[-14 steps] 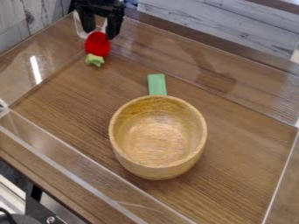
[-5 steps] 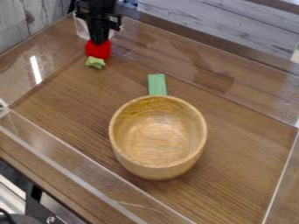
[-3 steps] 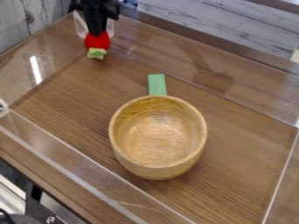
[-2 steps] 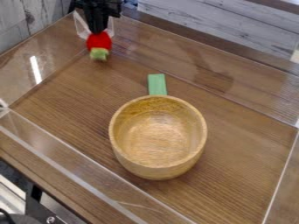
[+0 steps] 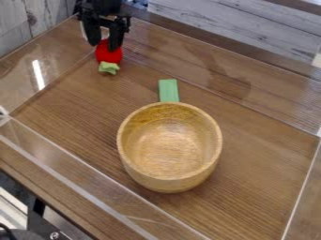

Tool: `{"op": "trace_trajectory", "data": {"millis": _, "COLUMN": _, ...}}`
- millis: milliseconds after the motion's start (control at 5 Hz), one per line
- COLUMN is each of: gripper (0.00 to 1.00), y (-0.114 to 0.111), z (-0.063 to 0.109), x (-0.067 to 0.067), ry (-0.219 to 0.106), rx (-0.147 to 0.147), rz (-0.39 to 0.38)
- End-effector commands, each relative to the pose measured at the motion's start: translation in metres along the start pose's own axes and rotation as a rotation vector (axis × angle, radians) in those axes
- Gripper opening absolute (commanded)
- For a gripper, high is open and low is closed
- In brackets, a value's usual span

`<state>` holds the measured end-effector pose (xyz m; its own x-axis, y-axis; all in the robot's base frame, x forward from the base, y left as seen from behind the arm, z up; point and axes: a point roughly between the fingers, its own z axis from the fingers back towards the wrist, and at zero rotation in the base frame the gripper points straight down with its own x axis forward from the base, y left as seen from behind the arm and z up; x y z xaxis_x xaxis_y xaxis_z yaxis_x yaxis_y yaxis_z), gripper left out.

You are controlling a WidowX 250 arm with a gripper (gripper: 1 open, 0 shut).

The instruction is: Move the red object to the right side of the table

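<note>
The red object [image 5: 109, 55] lies on the table [image 5: 238, 84] at the far left, its light green leafy end [image 5: 111, 69] pointing toward the camera. My gripper [image 5: 105, 39] hangs straight down just above and behind it. The two black fingers [image 5: 92, 34] stand apart on either side of the fruit's top, so the gripper is open and no longer clamps it. The red object rests on the wood, far from the right side.
A wooden bowl [image 5: 170, 146] with a flat green handle [image 5: 168, 90] sits in the middle, toward the front. Low clear acrylic walls [image 5: 75, 178] border the tabletop. Bare wood stretches along the right side [image 5: 269, 112].
The gripper was shut on the red object and held it slightly raised. Its jaws have now spread, and the fruit sits lower on the table, a touch to the right.
</note>
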<state>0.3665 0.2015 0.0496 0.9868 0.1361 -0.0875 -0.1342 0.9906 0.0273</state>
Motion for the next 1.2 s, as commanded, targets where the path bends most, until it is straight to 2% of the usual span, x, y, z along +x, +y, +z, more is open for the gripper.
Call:
{"op": "trace_trajectory", "data": {"millis": 0, "gripper": 0.0, "y": 0.014, "z": 0.016, "x": 0.007, "ry": -0.07, "rx": 0.029, "rz": -0.007}}
{"op": "trace_trajectory", "data": {"millis": 400, "gripper": 0.0, "y": 0.013, "z": 0.027, "x": 0.002, "ry": -0.103, "rx": 0.009, "rz": 0.071}}
{"op": "trace_trajectory", "data": {"millis": 800, "gripper": 0.0, "y": 0.002, "z": 0.047, "x": 0.0, "ry": -0.136, "rx": -0.008, "rz": 0.113}}
{"op": "trace_trajectory", "data": {"millis": 1000, "gripper": 0.0, "y": -0.004, "z": 0.056, "x": -0.002, "ry": -0.15, "rx": -0.014, "rz": 0.088}}
